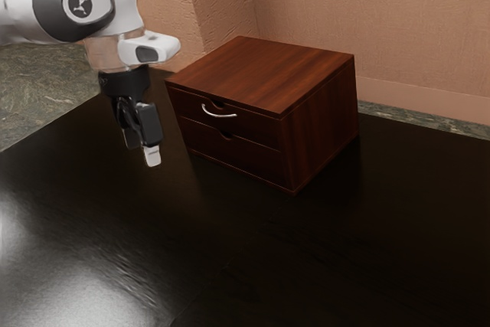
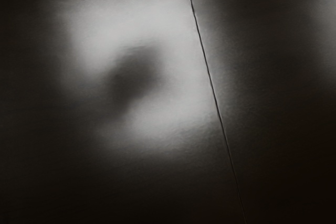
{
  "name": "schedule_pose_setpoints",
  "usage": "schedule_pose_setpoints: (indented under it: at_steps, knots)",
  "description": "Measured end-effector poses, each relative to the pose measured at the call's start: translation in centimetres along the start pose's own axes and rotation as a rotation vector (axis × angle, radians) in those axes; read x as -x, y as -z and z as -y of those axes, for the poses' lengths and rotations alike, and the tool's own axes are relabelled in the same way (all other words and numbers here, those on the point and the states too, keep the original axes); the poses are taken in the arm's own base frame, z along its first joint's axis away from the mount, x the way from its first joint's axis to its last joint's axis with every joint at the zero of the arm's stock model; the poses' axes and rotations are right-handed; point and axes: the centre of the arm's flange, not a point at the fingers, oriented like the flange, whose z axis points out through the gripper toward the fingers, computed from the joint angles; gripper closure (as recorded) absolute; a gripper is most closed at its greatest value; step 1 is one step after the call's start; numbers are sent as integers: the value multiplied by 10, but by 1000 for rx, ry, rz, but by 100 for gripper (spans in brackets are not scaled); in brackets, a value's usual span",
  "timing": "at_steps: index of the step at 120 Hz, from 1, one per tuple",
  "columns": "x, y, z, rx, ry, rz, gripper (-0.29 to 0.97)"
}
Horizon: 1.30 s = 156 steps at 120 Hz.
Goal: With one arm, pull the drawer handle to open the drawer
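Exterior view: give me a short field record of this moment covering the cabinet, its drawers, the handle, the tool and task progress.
cabinet: dark wooden two-drawer unit standing on the black table
upper drawer: front flush, shut
handle: curved metal pull on the upper drawer, untouched
lower drawer: shut
tool: open, pointing down above the table, to the exterior view's left of the cabinet, apart from it
wrist view: glossy table surface with a thin seam
progress: pull not yet begun
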Motion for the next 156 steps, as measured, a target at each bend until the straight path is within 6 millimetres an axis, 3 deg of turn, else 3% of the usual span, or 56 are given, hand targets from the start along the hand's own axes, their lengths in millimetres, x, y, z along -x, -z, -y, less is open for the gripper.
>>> schedule_pose_setpoints:
  at_steps: [10, 28, 34, 43, 48, 77, 93, 114, 122, 134, 141, 156]
  knots:
    - [-9, 9, 7, -47, -75, -91, 0]
    - [-26, 21, -8, -110, -229, -182, 0]
    - [-19, 53, -17, -177, -273, -241, 0]
    - [18, 130, -43, -350, -355, -355, 0]
    - [26, 148, -53, -410, -399, -372, 0]
    - [-44, 83, -83, -412, -748, -208, 0]
    - [-58, 62, -86, -395, -882, -161, 0]
    - [-52, 44, -55, -372, -975, -115, 0]
    - [-37, 23, -56, -357, -1035, -106, 0]
    - [2, 1, -59, -399, -1112, -136, 0]
    - [17, -6, -40, -440, -1119, -154, 0]
    - [24, -6, -7, -540, -1141, -174, 0]
